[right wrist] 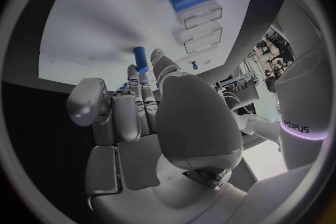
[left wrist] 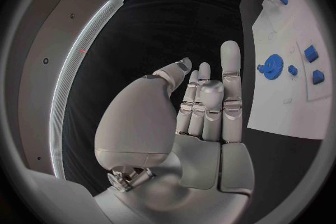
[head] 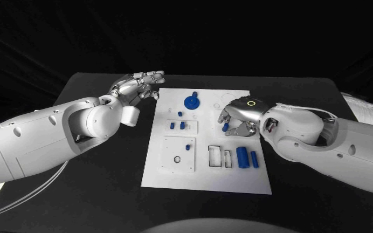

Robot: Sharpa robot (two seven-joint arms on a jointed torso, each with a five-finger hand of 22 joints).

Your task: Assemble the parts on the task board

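A white task board [head: 206, 171] lies flat in the middle of the black table [head: 93, 190]. Small blue parts sit on it.

Near the far end of the board is a blue gear [head: 191, 102]. It looks round with teeth. Just below it, on a small raised white square, stand a few short blue pegs [head: 177, 125]. Closer to the robot, two blue cylinders [head: 248, 157] lie side by side near the right edge of the board. Beside them are two thin empty slots [head: 220, 156]. To their left is a white square plate [head: 178, 155] with a round hole and one tiny blue peg on it.

The left robot hand [head: 142, 87] is above the table just beside the far left corner of the board. One finger is bent in and the others are nearly straight, and it holds nothing. In the left wrist view the same robot hand [left wrist: 199, 106] has one finger curled and the others stretched out, with the board [left wrist: 280, 95] and the gear [left wrist: 271, 64] off to one side.

The right robot hand [head: 237, 117] is over the right side of the board, well apart from the left one. Its fingers curl down. A small blue peg [head: 226, 127] sits at its fingertips, and in the right wrist view this peg [right wrist: 140, 59] stands up right by the fingertips [right wrist: 155, 56]. I cannot tell if the robot hand is really pinching it or only touching it.
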